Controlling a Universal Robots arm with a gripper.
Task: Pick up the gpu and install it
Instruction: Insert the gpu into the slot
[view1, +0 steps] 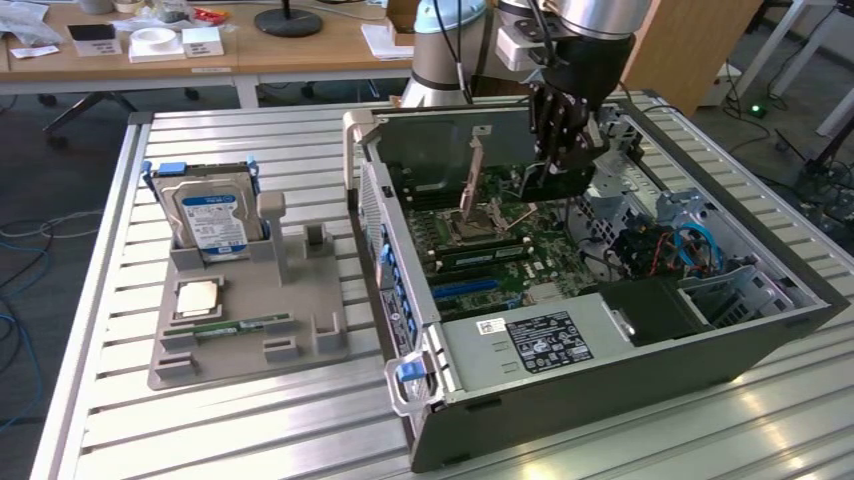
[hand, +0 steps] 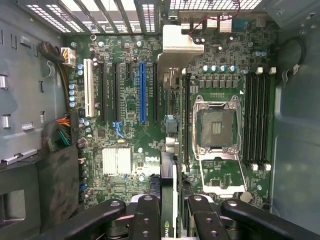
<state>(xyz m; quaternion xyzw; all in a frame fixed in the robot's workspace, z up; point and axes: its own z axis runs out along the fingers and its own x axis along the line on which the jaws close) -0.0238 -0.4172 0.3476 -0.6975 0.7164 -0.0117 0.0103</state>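
One card, already gripped: from the exterior view's left you pass the tray (view1: 227, 365) with its hard drive (view1: 214, 220), then the open computer case (view1: 627, 390), where your gripper (view1: 558, 168) hangs, jaws partly closed on the gpu (view1: 550, 183). Thin, dark, pale bracket at one end, it runs parallel to the blue slot (hand: 142, 92), just beside it.

Bright light glares off the slatted table (view1: 774, 420); wrist view dimmer.

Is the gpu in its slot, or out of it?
Out: the gripper holds the gpu edge-down above the board, not yet seated.
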